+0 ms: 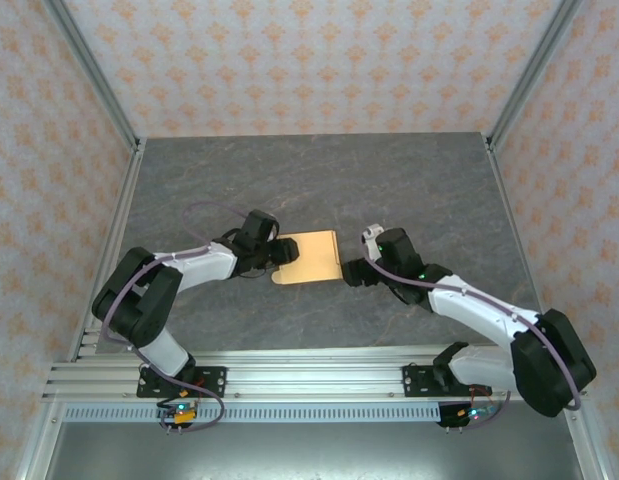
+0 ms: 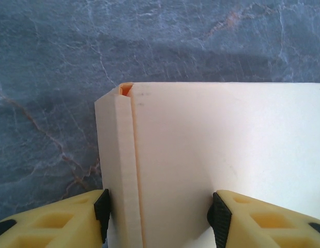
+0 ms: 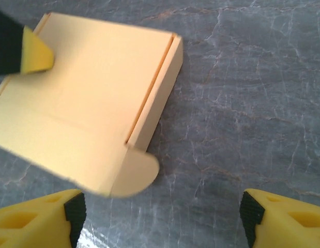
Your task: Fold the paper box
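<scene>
Paper box (image 1: pixel 311 257) sits centre of surface (image 1: pixel 389 180), left gripper (image 1: pixel 282 250) open astride its 9 o'clock edge, right gripper (image 1: pixel 351 272) open off it at 4 o'clock, so the unpinned card may skid or its tab (image 3: pixel 136 175) crumple when pushed.

Light orange-tan paper box (image 1: pixel 311 256): thin cardboard, matt, smooth | dark grey marbled tabletop (image 1: pixel 319 180): smooth, faint sheen | yellow blocky plastic fingers (image 3: pixel 286 219): smooth, satin | black finger pads (image 2: pixel 102 209): matt | silver ribbed metal rail (image 1: pixel 289 380): dull sheen

Paper box (image 1: pixel 309 257) mid-bench (image 1: pixel 319 180), between my claws.
My left claw (image 1: pixel 282 250) is over its left edge; my right claw (image 1: pixel 350 272) is just beside its right edge.
</scene>
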Available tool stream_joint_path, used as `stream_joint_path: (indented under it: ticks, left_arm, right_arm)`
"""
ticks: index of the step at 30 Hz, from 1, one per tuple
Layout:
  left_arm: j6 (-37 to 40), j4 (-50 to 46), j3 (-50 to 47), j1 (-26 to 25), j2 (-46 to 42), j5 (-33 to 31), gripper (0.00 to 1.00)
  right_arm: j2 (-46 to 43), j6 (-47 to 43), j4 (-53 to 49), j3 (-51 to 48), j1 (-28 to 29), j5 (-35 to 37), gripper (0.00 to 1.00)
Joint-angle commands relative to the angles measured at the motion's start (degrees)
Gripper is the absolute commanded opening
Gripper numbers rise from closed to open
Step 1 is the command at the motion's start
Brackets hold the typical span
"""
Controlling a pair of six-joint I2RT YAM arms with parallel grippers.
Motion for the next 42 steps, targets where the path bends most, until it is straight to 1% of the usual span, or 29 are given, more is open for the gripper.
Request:
stream_joint_path:
  ticks: [1, 3, 5, 8, 11, 13, 15, 16, 18, 20, 23, 25, 28, 32, 33, 37, 42]
  left_arm:
    - [-2.41, -10.89, 0.40, 1.57, 3.84, 4.83, 0.54]
    - [-2.35, -12.91, 1.93, 1.61, 4.42, 5.66, 0.54]
    - [-2.25, -15.50, 3.53, 1.84, 5.16, 6.49, 0.54]
    - [-2.06, -16.79, 4.59, 2.74, 6.02, 7.99, 0.54]
    - [-2.57, -16.21, 4.45, 3.59, 6.65, 9.59, 0.53]
    - [-2.81, -15.92, 4.56, 4.34, 7.55, 11.83, 0.52]
    - [-3.41, -14.10, 3.73, 5.19, 8.32, 14.45, 0.52]
    - [-3.55, -13.14, 3.24, 5.57, 8.61, 15.30, 0.51]
    - [-3.56, -12.81, 2.79, 6.34, 9.21, 15.38, 0.50]
    - [-3.64, -12.07, 2.40, 6.84, 9.79, 15.72, 0.49]
    - [-3.82, -10.85, 2.32, 6.99, 10.13, 16.86, 0.49]
    - [-3.42, -10.93, 2.55, 6.99, 9.99, 16.73, 0.49]
    - [-2.61, -11.59, 2.89, 7.06, 9.49, 15.98, 0.49]
    - [-2.07, -11.91, 2.74, 7.04, 8.83, 15.63, 0.49]
    - [-2.00, -11.96, 2.64, 6.99, 8.65, 15.54, 0.49]
    - [-1.98, -11.66, 2.38, 7.03, 8.47, 15.58, 0.49]
    - [-2.15, -11.11, 1.84, 7.03, 8.46, 15.62, 0.49]
  right_arm:
    - [0.08, -2.40, 3.97, 0.28, 0.15, -3.63, 0.72]
    - [2.66, -0.39, 5.33, 0.61, 0.19, -5.35, 0.68]
    - [4.68, 0.77, 7.43, 0.66, 0.17, -5.07, 0.67]
    - [7.95, 1.93, 10.24, 2.13, -0.33, -4.45, 0.69]
    - [12.90, 6.25, 9.13, 6.18, -2.51, -4.77, 0.69]
    - [15.41, 11.23, 9.53, 8.38, -4.69, -8.40, 0.69]
    - [17.41, 17.77, 10.49, 10.43, -7.28, -14.41, 0.67]
    - [18.34, 20.62, 10.12, 11.54, -8.37, -16.31, 0.65]
    - [20.27, 25.02, 4.78, 15.57, -10.02, -17.21, 0.57]
    - [21.90, 23.74, -2.32, 19.98, -9.83, -15.85, 0.53]
    - [23.57, 21.01, -6.67, 22.40, -8.22, -10.60, 0.45]
    - [25.56, 19.60, -10.27, 25.19, -7.51, -8.47, 0.41]
    - [27.92, 21.30, -12.52, 27.65, -7.65, -5.79, 0.34]
    - [31.64, 20.72, -15.34, 31.62, -8.22, -6.13, 0.25]
    - [32.72, 20.30, -15.98, 32.82, -8.28, -7.11, 0.20]
    - [35.60, 19.86, -16.85, 35.68, -8.27, -9.51, 0.19]
    - [37.57, 18.79, -17.72, 37.35, -8.22, -10.26, 0.18]
